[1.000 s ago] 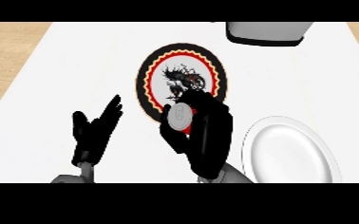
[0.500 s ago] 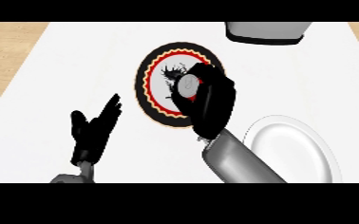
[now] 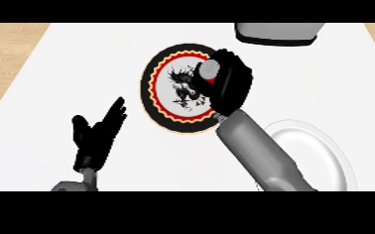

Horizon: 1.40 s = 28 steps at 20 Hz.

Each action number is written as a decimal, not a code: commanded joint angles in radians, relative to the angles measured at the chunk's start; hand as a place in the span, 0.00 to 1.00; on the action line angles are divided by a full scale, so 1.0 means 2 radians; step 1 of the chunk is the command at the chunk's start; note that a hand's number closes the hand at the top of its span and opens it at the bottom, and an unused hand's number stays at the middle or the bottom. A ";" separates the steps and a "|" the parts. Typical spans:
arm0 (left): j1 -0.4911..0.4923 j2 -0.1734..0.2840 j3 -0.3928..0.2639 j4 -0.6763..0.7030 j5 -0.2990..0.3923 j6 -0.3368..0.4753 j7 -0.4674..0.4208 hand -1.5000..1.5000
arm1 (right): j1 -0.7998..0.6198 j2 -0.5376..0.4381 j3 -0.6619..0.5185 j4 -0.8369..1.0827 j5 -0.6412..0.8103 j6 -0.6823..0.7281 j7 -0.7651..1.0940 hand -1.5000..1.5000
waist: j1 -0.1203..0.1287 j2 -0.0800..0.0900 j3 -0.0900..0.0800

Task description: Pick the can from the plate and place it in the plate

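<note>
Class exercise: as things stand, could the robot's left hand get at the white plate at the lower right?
Probably not directly. The left hand rests open at lower left, and the right forearm, its right hand curled round the can, lies between it and the white plate.

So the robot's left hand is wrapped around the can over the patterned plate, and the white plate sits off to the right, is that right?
Not quite: the head view shows the right hand curled round the can over the patterned plate. The left hand rests open at lower left. The white plate is indeed at the right.
</note>
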 commanded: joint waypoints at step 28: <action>0.009 0.004 0.021 0.024 0.008 -0.014 -0.008 0.50 | 0.112 0.001 -0.045 -0.087 -0.597 -0.051 -0.480 0.00 | -0.029 -0.004 -0.001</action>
